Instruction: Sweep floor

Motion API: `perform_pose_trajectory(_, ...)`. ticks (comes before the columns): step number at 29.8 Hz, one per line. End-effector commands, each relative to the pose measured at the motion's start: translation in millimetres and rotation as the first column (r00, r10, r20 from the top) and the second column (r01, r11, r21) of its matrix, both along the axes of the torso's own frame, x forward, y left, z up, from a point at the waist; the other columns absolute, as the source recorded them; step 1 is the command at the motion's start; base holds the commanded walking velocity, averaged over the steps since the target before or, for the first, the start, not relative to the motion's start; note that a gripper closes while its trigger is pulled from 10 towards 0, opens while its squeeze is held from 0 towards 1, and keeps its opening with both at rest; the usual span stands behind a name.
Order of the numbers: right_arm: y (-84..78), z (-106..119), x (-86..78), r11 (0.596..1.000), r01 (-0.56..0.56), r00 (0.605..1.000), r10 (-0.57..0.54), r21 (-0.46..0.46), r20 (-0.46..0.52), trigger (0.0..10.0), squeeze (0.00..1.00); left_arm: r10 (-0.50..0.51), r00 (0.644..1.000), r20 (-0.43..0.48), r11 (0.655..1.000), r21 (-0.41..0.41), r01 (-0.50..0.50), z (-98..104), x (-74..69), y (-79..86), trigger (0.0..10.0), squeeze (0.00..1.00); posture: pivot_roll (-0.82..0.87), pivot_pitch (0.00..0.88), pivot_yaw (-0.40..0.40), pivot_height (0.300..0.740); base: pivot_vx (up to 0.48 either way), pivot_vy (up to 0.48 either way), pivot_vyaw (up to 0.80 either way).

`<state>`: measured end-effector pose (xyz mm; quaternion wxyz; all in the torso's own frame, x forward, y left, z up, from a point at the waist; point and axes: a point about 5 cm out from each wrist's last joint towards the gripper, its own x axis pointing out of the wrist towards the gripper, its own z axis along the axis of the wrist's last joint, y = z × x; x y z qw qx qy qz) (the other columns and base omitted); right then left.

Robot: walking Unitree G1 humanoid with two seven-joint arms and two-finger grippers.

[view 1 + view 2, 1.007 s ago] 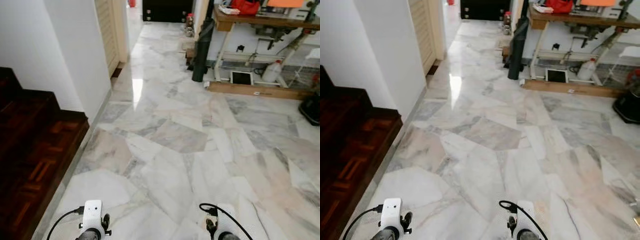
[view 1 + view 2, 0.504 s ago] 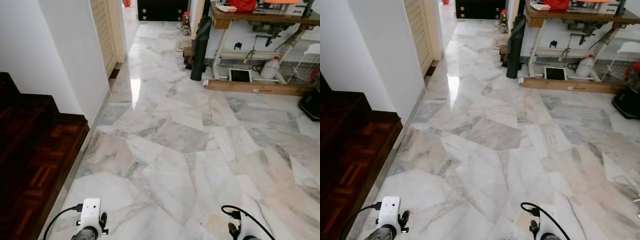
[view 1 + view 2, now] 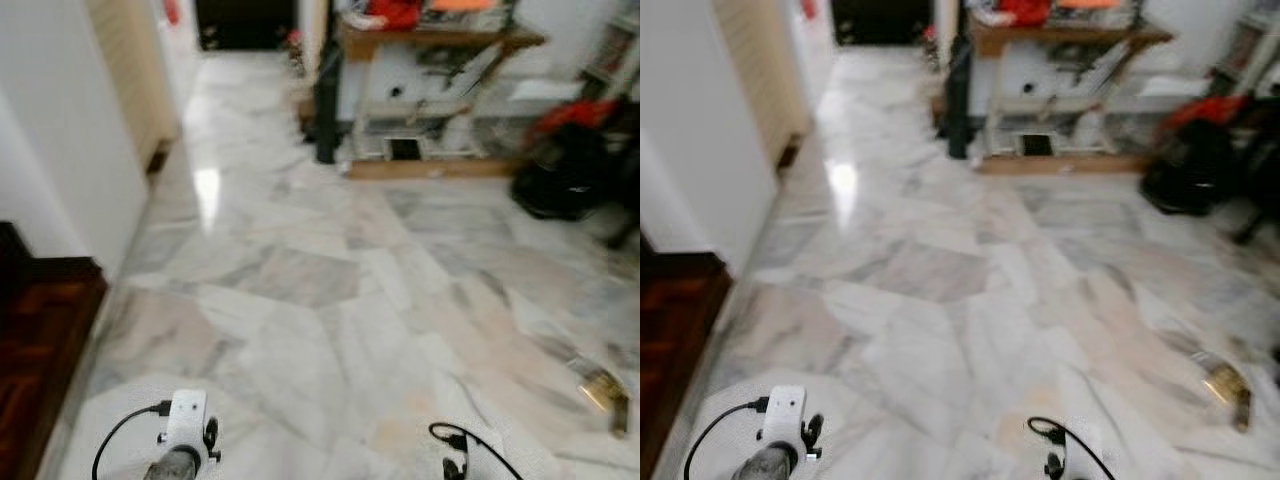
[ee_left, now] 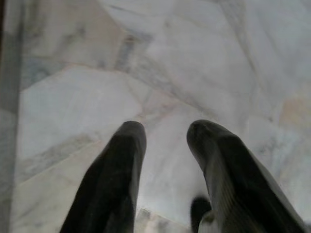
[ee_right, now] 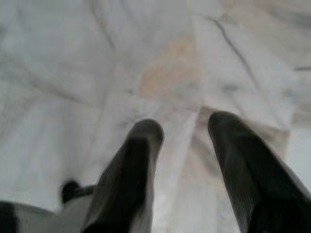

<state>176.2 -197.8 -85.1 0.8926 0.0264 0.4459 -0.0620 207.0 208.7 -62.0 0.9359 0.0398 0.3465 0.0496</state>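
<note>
Hanging low over the marble floor (image 3: 300, 300), the left gripper (image 4: 165, 131) and right gripper (image 5: 187, 128) both hold their fingers apart around nothing; a small brown-and-dark object (image 3: 603, 392), too blurred to identify, lies at four o'clock, a cluttered wooden table (image 3: 440, 40) at one o'clock

The pale veined marble floor (image 3: 330, 330) lies open ahead through the middle, running on into a corridor beside the white wall (image 3: 60, 150). A dark wooden step (image 3: 40, 340) bounds the left. A cluttered wooden bench (image 3: 440, 40), a black upright roll (image 3: 327, 110) and a black bag (image 3: 560, 180) crowd the far right; a small brownish object (image 3: 1225, 385), blurred, lies on the floor near right.
</note>
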Motion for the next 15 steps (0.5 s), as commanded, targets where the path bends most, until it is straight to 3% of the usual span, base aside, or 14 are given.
perform_pose_trajectory(1, 6.2, 0.2, 2.7, 1.000, -0.012, 1.000, 0.012, -0.001, 0.000, 10.0, 0.00, 0.006, 1.000, 0.009, 1.000, 0.002, -0.006, 1.8, 3.7, -1.2, 10.0, 0.00, -0.02, 0.000, 0.016, 0.740, 0.000, 0.000, -0.79)
perform_pose_trajectory(5, 16.7, 3.0, 11.4, 1.000, -0.020, 1.000, 0.019, 0.006, 0.019, 10.0, 0.00, 0.006, 1.000, 0.010, 1.000, 0.005, -0.006, 2.2, 4.4, -0.8, 10.0, 0.00, -0.03, 0.000, 0.017, 0.740, 0.000, 0.000, -0.79)
perform_pose_trajectory(15, 29.6, 3.4, 14.3, 1.000, -0.028, 0.999, 0.027, 0.011, 0.029, 10.0, 0.00, -0.003, 1.000, 0.018, 1.000, 0.004, 0.003, 3.4, 6.9, -3.1, 10.0, 0.00, -0.03, 0.000, 0.018, 0.740, 0.000, 0.000, -0.78)
